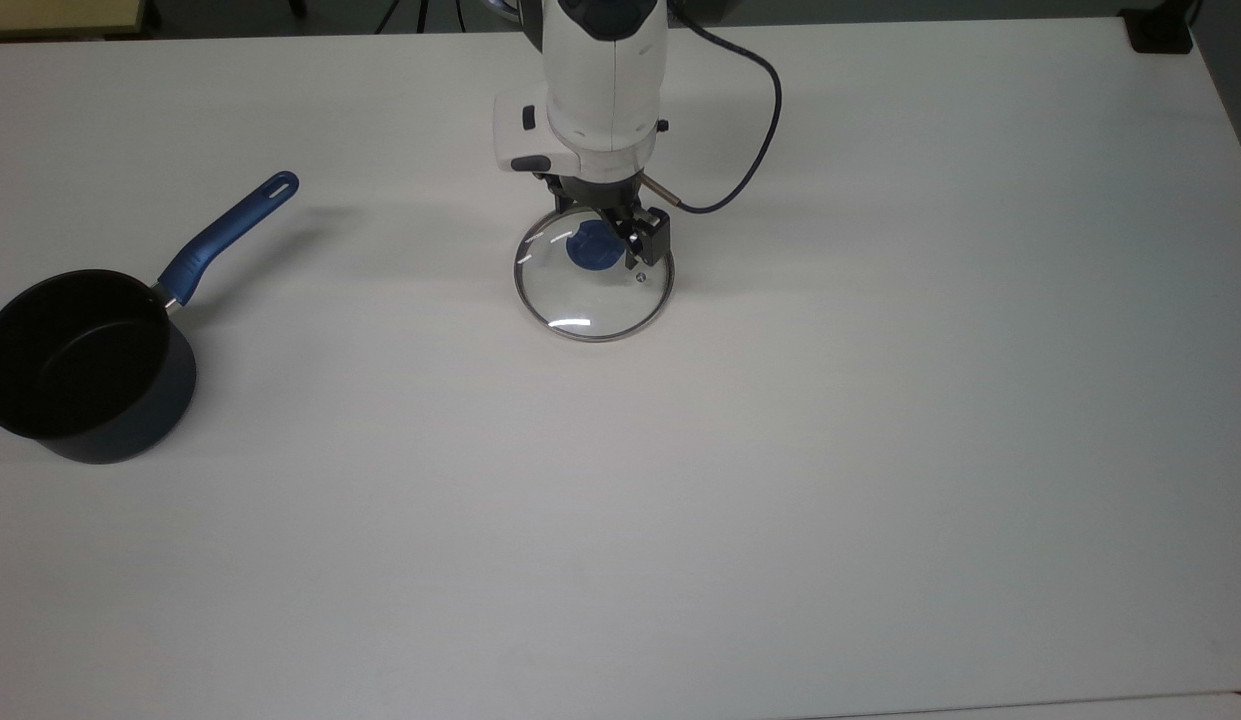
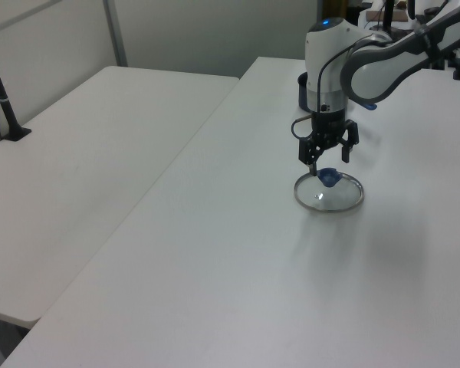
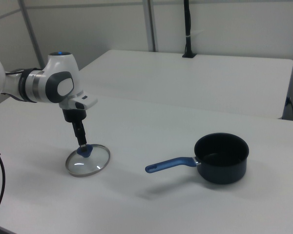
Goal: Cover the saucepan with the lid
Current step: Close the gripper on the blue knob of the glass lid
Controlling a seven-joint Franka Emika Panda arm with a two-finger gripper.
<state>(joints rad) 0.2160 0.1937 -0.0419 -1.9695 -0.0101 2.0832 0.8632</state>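
The lid (image 1: 593,288) lies flat on the table (image 1: 880,450), well apart from the saucepan (image 1: 85,365) at the top view's left. The gripper (image 2: 328,159) hangs just above the lid's blue knob (image 1: 590,250), fingers spread, holding nothing.

Robotics lab or test room, not a kitchen. Evidenced by plain white worktable (image 1: 880,450) carrying only a saucepan (image 3: 221,158) and a glass lid (image 1: 593,288); white Franka arm (image 2: 368,65) reaching in from the right in the left view; second white table (image 2: 77,176) to the left view's left; grey partition panels (image 3: 224,24); black pole (image 3: 187,29) clamped far in the right view.
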